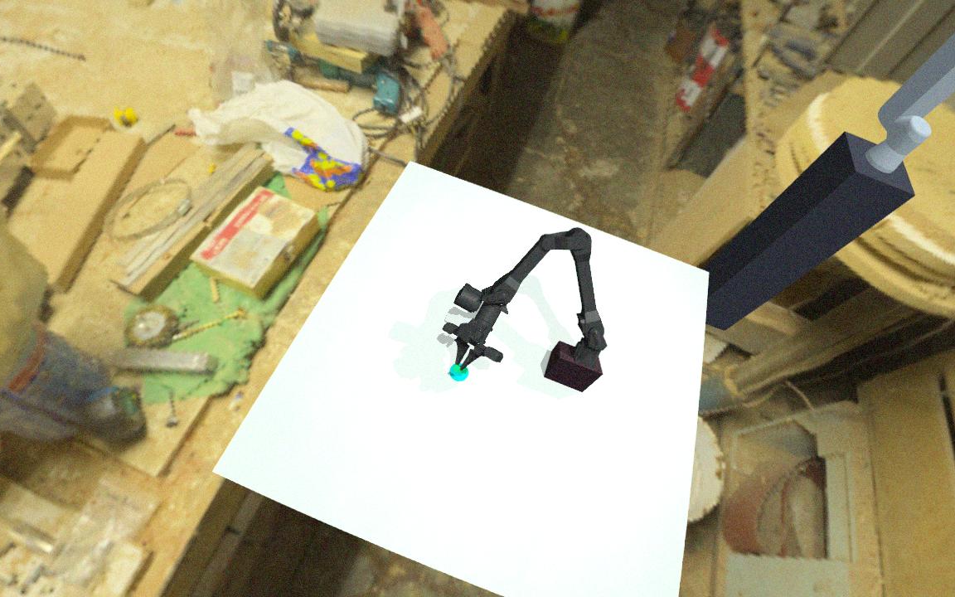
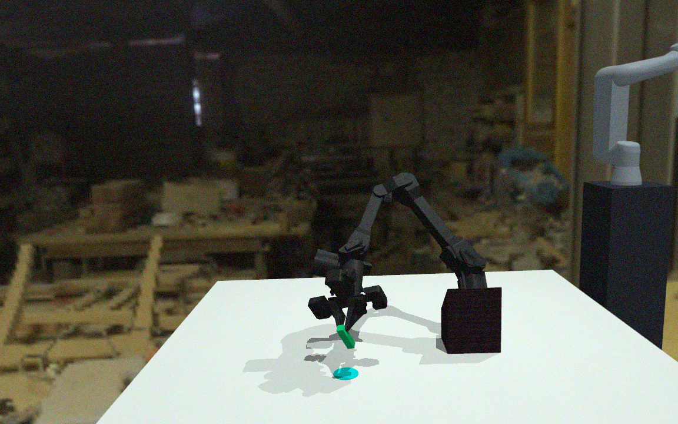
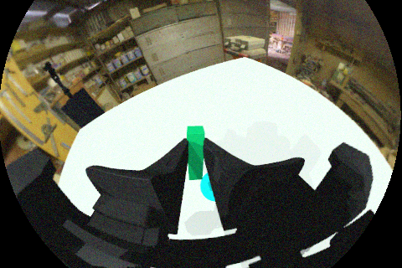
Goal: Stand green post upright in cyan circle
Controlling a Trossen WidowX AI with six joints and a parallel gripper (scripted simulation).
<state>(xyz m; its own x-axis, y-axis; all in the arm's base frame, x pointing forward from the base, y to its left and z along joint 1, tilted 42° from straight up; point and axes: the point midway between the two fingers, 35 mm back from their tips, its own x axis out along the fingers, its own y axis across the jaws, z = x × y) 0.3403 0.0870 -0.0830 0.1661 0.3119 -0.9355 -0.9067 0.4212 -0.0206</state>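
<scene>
The green post (image 2: 345,338) (image 3: 195,159) is held tilted in the air, its lower end toward the right in the exterior view. It is steep but not upright. My gripper (image 1: 462,368) (image 2: 344,326) (image 3: 195,141) is shut on the post near its upper end. The cyan circle (image 1: 458,376) (image 2: 349,373) (image 3: 207,188) lies flat on the table, below the post in the exterior view. In the wrist view, the right finger covers part of it. In the top view the post cannot be made out and the fingertips overlap the circle.
The white table (image 1: 392,460) (image 2: 215,368) (image 3: 138,126) carries the arm's dark base block (image 1: 572,367) (image 2: 472,321), to the right of the gripper in the top and exterior views. A grey arm on a dark pedestal (image 1: 807,230) (image 2: 625,247) stands beyond the table edge.
</scene>
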